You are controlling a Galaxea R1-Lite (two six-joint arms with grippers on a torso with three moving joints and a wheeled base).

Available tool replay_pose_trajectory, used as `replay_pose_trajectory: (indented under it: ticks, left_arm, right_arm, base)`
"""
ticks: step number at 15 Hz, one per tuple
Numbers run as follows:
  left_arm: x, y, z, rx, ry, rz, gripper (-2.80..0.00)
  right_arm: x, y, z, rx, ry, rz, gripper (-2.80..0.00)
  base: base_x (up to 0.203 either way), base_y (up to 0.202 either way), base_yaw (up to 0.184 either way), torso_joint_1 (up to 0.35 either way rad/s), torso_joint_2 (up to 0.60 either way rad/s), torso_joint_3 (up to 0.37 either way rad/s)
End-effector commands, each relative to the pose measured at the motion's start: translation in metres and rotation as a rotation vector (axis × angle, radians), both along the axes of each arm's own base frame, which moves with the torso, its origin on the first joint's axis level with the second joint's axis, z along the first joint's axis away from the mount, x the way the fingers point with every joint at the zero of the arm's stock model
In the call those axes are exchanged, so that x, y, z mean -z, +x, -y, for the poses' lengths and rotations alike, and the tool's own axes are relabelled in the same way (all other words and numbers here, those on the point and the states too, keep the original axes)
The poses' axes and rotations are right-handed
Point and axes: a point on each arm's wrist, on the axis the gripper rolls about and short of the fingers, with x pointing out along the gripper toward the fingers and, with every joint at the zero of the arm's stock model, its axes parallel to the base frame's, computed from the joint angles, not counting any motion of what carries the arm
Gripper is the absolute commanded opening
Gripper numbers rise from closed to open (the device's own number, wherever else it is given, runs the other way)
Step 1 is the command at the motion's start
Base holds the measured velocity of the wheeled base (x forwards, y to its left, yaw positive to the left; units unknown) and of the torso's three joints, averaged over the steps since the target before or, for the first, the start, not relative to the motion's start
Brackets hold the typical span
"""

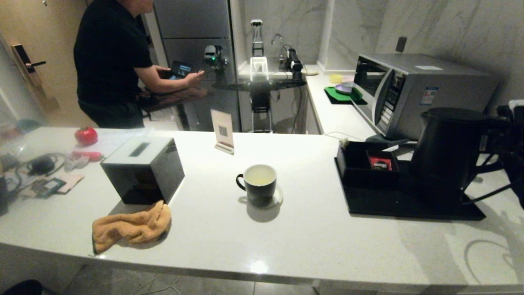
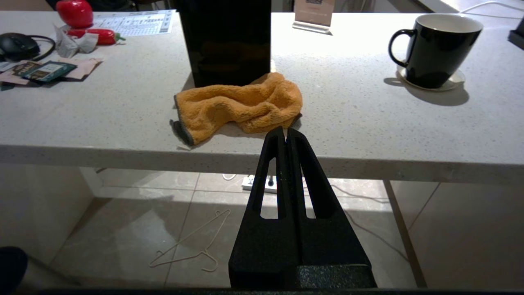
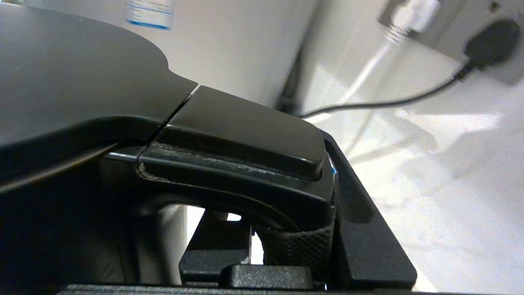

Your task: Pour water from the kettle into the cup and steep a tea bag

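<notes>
The tall black kettle (image 1: 446, 147) is held upright just above the low black tray (image 1: 409, 207) at the right of the counter. My right gripper (image 3: 278, 184) sits around the top of its loop handle (image 3: 245, 139). One finger (image 3: 360, 229) lies against the handle's outer side; a thin bright gap separates the inner finger from the textured grip. The cup (image 1: 258, 182) stands on a small coaster mid-counter, with pale yellowish water (image 1: 259, 175) inside. A red packet (image 1: 380, 164) lies in a tray compartment. My left gripper (image 2: 285, 132) hangs shut and empty above the counter's front edge, facing the orange cloth.
A black tissue box (image 1: 143, 168) and an orange cloth (image 1: 131, 227) sit left of the cup. A card stand (image 1: 223, 131) is behind it. A microwave (image 1: 417, 90) stands behind the tray. Cables and small items clutter the far left; a person stands at the back left.
</notes>
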Motion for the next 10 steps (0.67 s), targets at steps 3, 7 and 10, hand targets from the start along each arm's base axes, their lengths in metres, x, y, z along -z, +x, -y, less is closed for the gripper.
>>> replay_pose_trajectory:
  ticks: [3, 7, 10]
  left_arm:
    - [0.0, 0.0, 0.0, 0.0, 0.0, 0.0, -2.8]
    - [0.0, 0.0, 0.0, 0.0, 0.0, 0.0, -2.8]
    - [0.0, 0.0, 0.0, 0.0, 0.001, 0.0, -2.8]
  right_arm:
    - [0.022, 0.011, 0.01, 0.017, 0.01, -0.031, -2.8]
    - [0.029, 0.024, 0.015, 0.016, 0.008, -0.024, -2.8]
    - [0.039, 0.03, 0.016, 0.013, 0.013, -0.044, -2.8]
  base:
    - [0.0, 0.0, 0.0, 0.0, 0.0, 0.0]
    - [0.0, 0.0, 0.0, 0.0, 0.0, 0.0]
    - [0.0, 0.0, 0.0, 0.0, 0.0, 0.0]
